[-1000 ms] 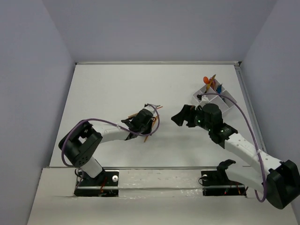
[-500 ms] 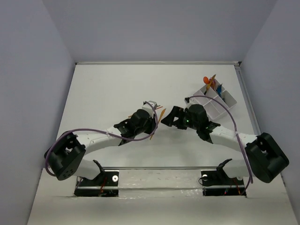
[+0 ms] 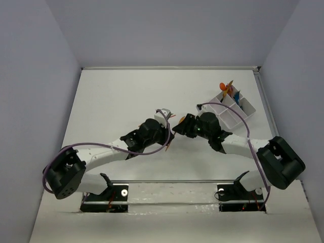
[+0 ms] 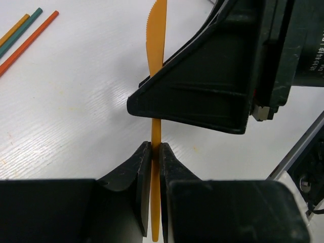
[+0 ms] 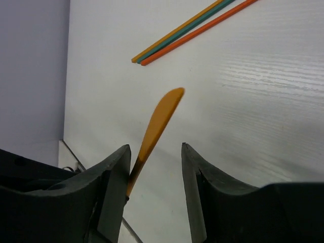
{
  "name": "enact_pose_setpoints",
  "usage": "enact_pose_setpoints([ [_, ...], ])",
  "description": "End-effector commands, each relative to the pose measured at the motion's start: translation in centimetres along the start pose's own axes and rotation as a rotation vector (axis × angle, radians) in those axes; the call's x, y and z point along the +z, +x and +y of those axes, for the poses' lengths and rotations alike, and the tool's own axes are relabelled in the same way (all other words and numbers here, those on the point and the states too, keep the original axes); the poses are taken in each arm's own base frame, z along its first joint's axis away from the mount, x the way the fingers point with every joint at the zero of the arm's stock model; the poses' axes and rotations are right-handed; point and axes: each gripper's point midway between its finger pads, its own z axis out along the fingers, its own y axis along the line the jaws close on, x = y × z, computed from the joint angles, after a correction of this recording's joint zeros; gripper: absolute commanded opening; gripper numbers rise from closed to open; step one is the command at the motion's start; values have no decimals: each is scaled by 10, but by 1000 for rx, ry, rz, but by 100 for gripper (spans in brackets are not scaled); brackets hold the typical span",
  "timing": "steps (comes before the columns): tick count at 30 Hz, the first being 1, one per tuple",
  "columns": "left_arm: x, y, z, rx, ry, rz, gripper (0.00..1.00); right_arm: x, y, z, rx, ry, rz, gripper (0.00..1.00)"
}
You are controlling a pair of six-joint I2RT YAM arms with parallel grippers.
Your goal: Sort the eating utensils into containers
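Note:
An orange plastic knife [image 4: 156, 40] stands upright, its handle pinched between the fingers of my left gripper [image 4: 155, 147], which is shut on it. In the top view the two grippers meet mid-table: left gripper [image 3: 166, 132], right gripper [image 3: 180, 126], with the knife [image 3: 174, 124] between them. My right gripper [image 5: 154, 149] straddles the knife's blade [image 5: 157, 124]. Its jaws stand apart, the left finger [image 5: 114, 172] against the blade and the right one clear of it. The divided white container [image 3: 232, 109] sits at the back right with several coloured utensils [image 3: 228, 90] standing in one compartment.
Three thin sticks, orange, teal and yellow-orange [image 5: 192, 30], lie together on the white table beyond the grippers, also visible as sticks [image 4: 25, 28] in the left wrist view. A raised rail [image 3: 167, 68] borders the table's far edge, and grey walls close in both sides.
My right arm has swung left from near the container to the knife, and its jaws have narrowed around the blade. My left arm has reached forward and right, still gripping the knife.

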Motion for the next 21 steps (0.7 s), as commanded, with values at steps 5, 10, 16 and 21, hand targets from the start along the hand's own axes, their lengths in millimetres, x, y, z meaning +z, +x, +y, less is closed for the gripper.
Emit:
enact_pose_setpoints([
  [5, -12, -23, -24, 8, 98, -88, 0, 5, -23, 29, 4, -76, -89, 10],
  [10, -14, -29, -27, 14, 108, -108, 0, -1, -37, 32, -11, -62, -149, 0],
  [16, -26, -40, -22, 25, 81, -166, 56, -14, -78, 35, -99, 47, -287, 0],
  [21, -37, -42, -7, 43, 20, -207, 93, -51, -146, 30, -290, 278, -534, 0],
])
